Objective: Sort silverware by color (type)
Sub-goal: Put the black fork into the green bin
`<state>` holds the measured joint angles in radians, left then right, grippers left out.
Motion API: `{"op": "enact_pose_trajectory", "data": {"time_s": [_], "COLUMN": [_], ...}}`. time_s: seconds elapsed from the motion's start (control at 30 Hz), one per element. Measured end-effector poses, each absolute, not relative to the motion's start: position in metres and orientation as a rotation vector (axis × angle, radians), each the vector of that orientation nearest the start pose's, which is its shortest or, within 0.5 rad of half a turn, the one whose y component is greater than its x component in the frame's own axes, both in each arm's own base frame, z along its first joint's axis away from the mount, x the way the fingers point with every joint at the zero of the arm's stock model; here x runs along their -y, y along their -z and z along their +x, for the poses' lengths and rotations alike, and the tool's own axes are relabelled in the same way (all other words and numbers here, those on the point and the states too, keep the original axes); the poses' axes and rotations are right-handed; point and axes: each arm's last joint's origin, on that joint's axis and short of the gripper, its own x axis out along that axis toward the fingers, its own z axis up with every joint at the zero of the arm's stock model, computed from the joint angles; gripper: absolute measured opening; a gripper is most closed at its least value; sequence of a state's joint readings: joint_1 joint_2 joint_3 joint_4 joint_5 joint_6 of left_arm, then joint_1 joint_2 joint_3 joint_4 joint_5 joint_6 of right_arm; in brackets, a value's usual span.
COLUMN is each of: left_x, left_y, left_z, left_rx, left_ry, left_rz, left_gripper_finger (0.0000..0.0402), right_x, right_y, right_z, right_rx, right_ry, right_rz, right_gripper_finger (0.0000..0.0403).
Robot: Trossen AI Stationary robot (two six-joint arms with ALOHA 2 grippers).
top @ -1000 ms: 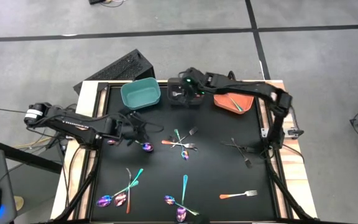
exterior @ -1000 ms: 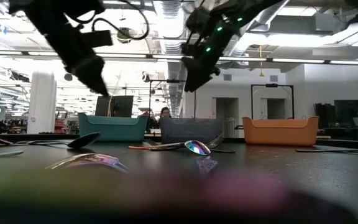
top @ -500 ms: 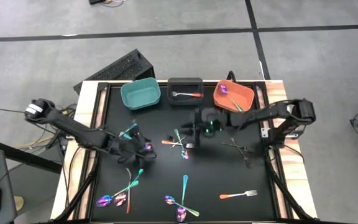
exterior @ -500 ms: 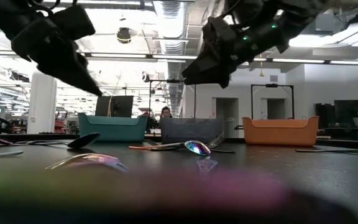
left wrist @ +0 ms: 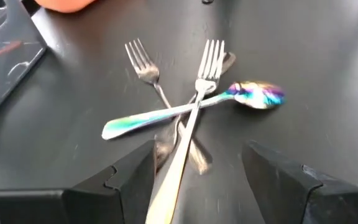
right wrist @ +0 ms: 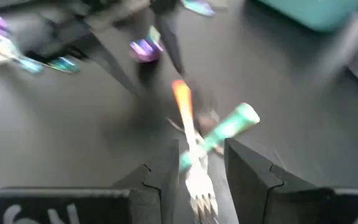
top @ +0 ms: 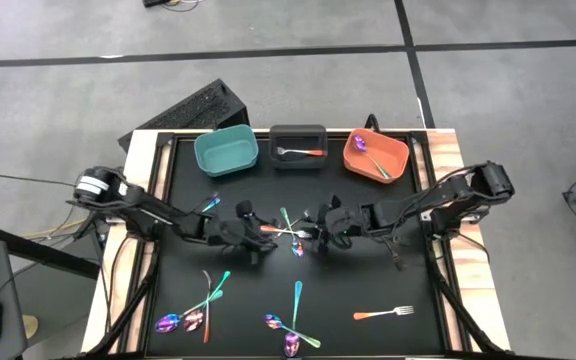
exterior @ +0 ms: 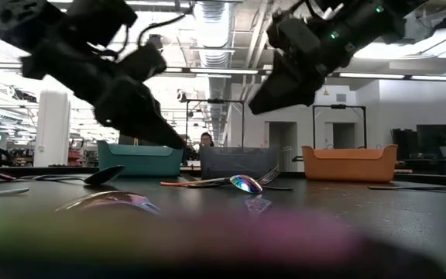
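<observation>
Pile [top: 290,229]: 2 forks, an iridescent spoon [left wrist: 191,109] and a silver spoon, crossed.
Left gripper [top: 261,244]: spread, beside pile.
Right gripper [right wrist: 194,163]: straddles, perhaps touching, orange-handled fork [right wrist: 188,140].

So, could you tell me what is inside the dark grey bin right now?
The dark grey bin holds one utensil with a silver head and an orange-red handle, lying across its floor. Nothing covers it in the high view.
</observation>
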<state>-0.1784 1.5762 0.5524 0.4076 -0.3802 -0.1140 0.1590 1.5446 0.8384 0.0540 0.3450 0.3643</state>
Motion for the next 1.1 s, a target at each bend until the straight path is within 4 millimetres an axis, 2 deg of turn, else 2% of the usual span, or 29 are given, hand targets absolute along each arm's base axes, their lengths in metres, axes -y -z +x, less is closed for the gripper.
{"op": "enact_pose_trajectory", "data": {"time_s": [0.13,0.3,0.47,0.7,0.87,1.1], "left_x": [0.037,0.039,0.039,0.034,0.029,0.024], "left_y": [-0.134,-0.135,-0.136,-0.136,-0.135,-0.131], "left_z": [0.290,0.301,0.302,0.303,0.304,0.299], "left_rx": [-0.583,-0.582,-0.581,-0.587,-0.592,-0.646], "left_ry": [-0.228,-0.209,-0.210,-0.178,-0.188,-0.296], "left_rz": [0.069,0.108,0.110,0.102,0.103,0.115], "left_gripper_finger": [0.0224,0.0224,0.0224,0.0220,0.0191,0.0146], "right_x": [-0.042,-0.037,-0.027,-0.030,-0.030,-0.029], "right_y": [-0.194,-0.182,-0.168,-0.154,-0.148,-0.156], "right_z": [0.307,0.312,0.317,0.321,0.320,0.327], "right_rx": [-0.608,-0.619,-0.635,-0.671,-0.687,-0.597], "right_ry": [0.355,0.374,0.447,0.437,0.469,0.425], "right_rz": [0.193,0.230,0.323,0.505,0.542,0.522], "right_gripper_finger": [0.0137,0.0137,0.0139,0.0140,0.0140,0.0139]}}
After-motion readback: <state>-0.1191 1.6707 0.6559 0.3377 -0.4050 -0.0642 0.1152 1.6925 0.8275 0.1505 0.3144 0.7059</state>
